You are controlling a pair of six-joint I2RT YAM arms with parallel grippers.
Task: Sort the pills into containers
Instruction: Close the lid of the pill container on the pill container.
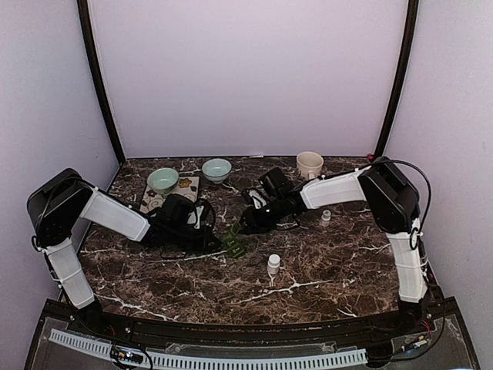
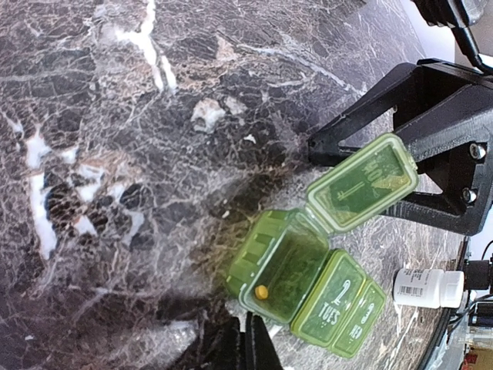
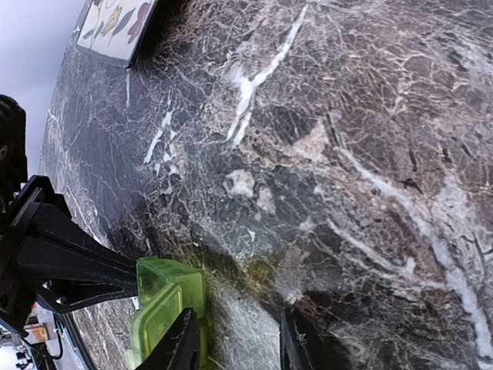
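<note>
Right gripper (image 3: 239, 341) half-spread, empty, beside containers (image 3: 166, 297); left gripper (image 2: 247, 348) closed at their edge. We should steady them, avoid knocking raised lid (image 2: 362, 181).

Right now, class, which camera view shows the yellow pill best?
Left wrist: the yellow pill lies plainly in an open compartment of the green box. Top external and right wrist show only the box, no pill.

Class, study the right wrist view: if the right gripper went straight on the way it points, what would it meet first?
Probably the marble tabletop: the right gripper shows only stone between its open fingers. The green pill box lies beside one finger and might be grazed; depth unclear.
</note>
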